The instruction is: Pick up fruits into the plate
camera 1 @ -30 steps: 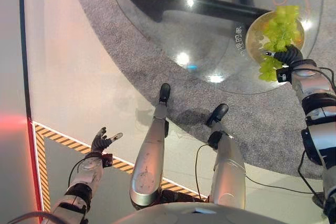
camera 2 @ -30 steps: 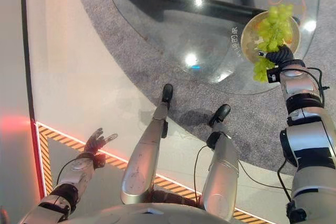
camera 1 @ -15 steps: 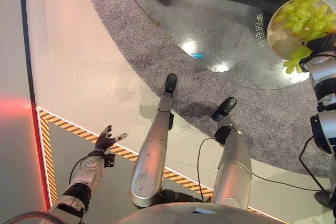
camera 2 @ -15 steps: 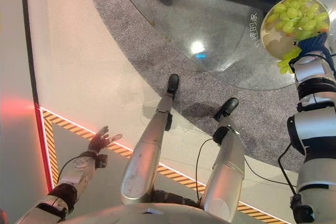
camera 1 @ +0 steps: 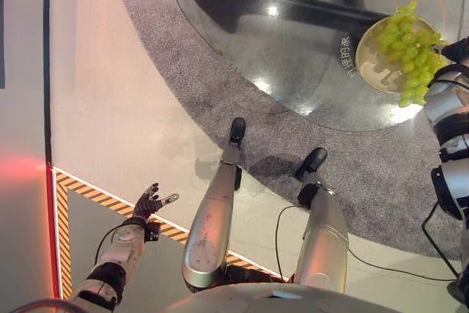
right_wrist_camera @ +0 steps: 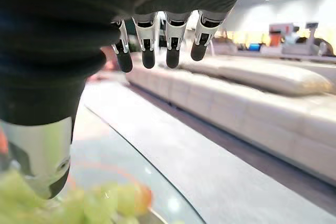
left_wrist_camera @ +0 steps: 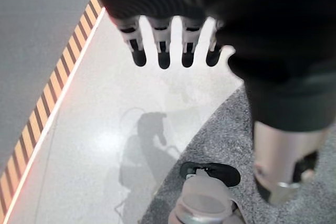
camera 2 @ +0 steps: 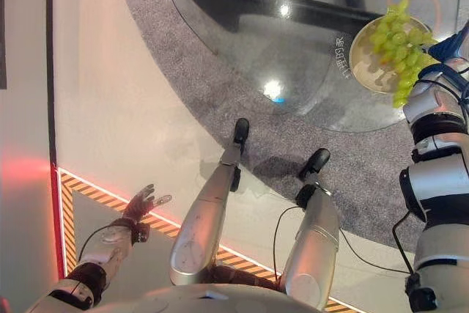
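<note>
Green grape bunch (camera 1: 410, 42) lying on round tan plate (camera 1: 370, 56), spilling over rim.
Right hand (right_wrist_camera: 163, 38) hovering w/ fingers apart; grapes prob. soft, fragile, so lifting by stem is looking safest.

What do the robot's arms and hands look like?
Both arms are silver-grey shells with black joint sections. The left hand and the right hand each wear a dark ribbed cover over the back and wrist. The fingers are silver with dark rounded tips, in a neat row.
</note>
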You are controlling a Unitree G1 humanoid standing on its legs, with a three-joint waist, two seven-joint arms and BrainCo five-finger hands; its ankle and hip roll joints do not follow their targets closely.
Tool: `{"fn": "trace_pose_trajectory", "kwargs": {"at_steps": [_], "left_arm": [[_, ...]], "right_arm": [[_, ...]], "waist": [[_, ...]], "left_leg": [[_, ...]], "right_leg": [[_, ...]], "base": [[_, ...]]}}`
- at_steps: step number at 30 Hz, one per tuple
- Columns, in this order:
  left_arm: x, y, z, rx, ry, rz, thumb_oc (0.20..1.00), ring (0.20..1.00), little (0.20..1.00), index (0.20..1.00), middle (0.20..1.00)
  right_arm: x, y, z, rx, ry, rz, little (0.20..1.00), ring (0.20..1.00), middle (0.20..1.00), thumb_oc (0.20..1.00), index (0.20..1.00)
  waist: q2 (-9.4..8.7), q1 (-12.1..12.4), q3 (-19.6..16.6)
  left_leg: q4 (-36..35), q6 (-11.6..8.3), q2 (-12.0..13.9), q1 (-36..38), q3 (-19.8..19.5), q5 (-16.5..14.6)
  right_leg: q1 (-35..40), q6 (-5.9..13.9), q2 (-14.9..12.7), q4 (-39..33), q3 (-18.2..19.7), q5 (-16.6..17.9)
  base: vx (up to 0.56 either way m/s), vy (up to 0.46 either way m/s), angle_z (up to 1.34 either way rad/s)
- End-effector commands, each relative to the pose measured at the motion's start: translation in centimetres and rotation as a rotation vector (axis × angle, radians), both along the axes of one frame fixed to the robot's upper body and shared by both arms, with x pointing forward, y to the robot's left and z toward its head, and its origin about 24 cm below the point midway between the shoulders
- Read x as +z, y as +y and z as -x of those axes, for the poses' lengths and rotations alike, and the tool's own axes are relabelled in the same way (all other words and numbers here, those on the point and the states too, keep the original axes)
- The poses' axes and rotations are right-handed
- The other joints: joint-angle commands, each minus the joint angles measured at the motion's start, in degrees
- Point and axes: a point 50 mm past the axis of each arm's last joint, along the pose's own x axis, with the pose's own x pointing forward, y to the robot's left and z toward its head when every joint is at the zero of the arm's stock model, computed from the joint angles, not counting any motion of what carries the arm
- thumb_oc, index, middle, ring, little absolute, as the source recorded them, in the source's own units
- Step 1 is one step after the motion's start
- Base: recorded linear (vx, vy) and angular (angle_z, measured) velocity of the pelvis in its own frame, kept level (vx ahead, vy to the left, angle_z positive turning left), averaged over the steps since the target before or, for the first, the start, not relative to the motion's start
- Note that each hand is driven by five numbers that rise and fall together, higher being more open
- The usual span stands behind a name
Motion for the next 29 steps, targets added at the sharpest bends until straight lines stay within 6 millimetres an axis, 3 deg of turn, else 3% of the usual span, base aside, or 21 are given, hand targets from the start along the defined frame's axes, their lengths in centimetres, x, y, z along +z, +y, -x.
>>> {"fn": "trace_pose_trajectory", "kwargs": {"at_steps": [1, 5, 8, 9, 11, 14, 17, 22, 29], "left_arm": [[-2.0, 1.0, 2.8, 0.048, 0.144, -0.085, 1.000, 1.000, 1.000, 1.000, 1.000], [-2.0, 1.4, 2.4, 0.050, 0.164, -0.133, 1.000, 1.000, 1.000, 1.000, 1.000], [-2.4, 1.6, 2.7, 0.037, 0.220, -0.188, 1.000, 1.000, 1.000, 1.000, 1.000], [-2.4, 1.6, 2.7, 0.034, 0.228, -0.195, 1.000, 1.000, 1.000, 1.000, 1.000], [-2.9, 1.4, 3.4, -0.019, 0.276, -0.242, 1.000, 1.000, 1.000, 1.000, 1.000], [-4.1, 0.9, 5.1, -0.121, 0.425, -0.284, 1.000, 1.000, 1.000, 1.000, 1.000], [-4.8, 0.7, 6.3, -0.217, 0.540, -0.291, 1.000, 1.000, 1.000, 1.000, 1.000], [-5.3, 0.2, 7.0, -0.292, 0.619, -0.310, 1.000, 1.000, 1.000, 1.000, 1.000], [-5.8, -0.2, 8.3, -0.337, 0.730, -0.286, 1.000, 1.000, 1.000, 1.000, 1.000]], "right_arm": [[-1.9, 1.6, 0.2, 0.193, -0.059, 0.017, 1.000, 1.000, 1.000, 1.000, 1.000], [-7.2, 3.8, 0.3, 0.340, 0.041, -0.111, 1.000, 1.000, 1.000, 1.000, 1.000], [-14.6, 7.0, 2.0, 0.491, 0.287, -0.177, 1.000, 1.000, 1.000, 1.000, 1.000], [-15.4, 7.4, 2.3, 0.505, 0.316, -0.186, 1.000, 1.000, 1.000, 1.000, 1.000], [-20.0, 9.0, 4.7, 0.571, 0.486, -0.263, 1.000, 1.000, 1.000, 1.000, 1.000], [-27.3, 10.4, 10.3, 0.579, 0.816, -0.386, 1.000, 1.000, 1.000, 1.000, 1.000], [-30.4, 10.4, 13.2, 0.520, 0.992, -0.484, 1.000, 1.000, 1.000, 1.000, 1.000], [-33.3, 9.8, 16.9, 0.398, 1.139, -0.609, 1.000, 1.000, 1.000, 1.000, 1.000], [-35.5, 9.5, 20.6, 0.286, 1.313, -0.666, 1.000, 1.000, 1.000, 1.000, 1.000]], "waist": [[1.02, -2.06, -1.17], [-0.49, -3.73, -1.17], [-2.18, -5.63, -4.07], [-2.38, -5.87, -4.83], [-3.66, -7.23, -7.69], [-5.33, -9.16, -13.44], [-5.63, -10.41, -17.20], [-5.35, -11.79, -20.94], [-5.10, -12.85, -23.99]], "left_leg": [[-2.55, 1.91, -3.42, 7.99, 3.17, -7.67], [-5.07, 1.26, -2.10, 14.76, 4.37, -8.10], [-8.64, 0.50, -0.34, 21.49, 6.26, -8.54], [-9.26, 0.41, -0.17, 22.02, 6.40, -8.39], [-11.34, -0.11, 0.85, 25.13, 7.56, -8.19], [-13.51, -0.45, 1.79, 29.45, 9.50, -8.36], [-15.04, -0.57, 2.06, 32.28, 10.17, -8.66], [-15.89, -0.57, 2.33, 35.11, 10.77, -9.25], [-15.90, -0.39, 2.50, 38.25, 10.25, -10.44]], "right_leg": [[6.50, 0.23, 5.71, -1.01, 0.20, -4.86], [13.28, 0.87, 5.50, -4.33, 0.89, -4.44], [20.14, 2.01, 4.74, -8.92, 1.21, -3.31], [20.82, 2.12, 4.70, -9.75, 1.12, -2.97], [23.97, 2.91, 4.22, -12.46, 0.94, -1.86], [27.78, 3.91, 3.83, -15.70, 1.46, -0.63], [30.29, 4.17, 4.33, -17.81, 2.17, -0.23], [33.00, 3.90, 5.17, -18.98, 3.25, -0.61], [36.38, 3.20, 6.31, -20.08, 4.95, -1.60]], "base": [[-0.04, 0.049, -0.10], [-0.03, 0.038, -0.15], [0.05, 0.034, -0.16], [0.07, 0.009, -0.19], [0.05, -0.009, -0.20], [0.12, -0.040, -0.17], [0.08, -0.043, -0.23], [0.05, -0.008, -0.19], [0.05, 0.004, -0.12]]}}
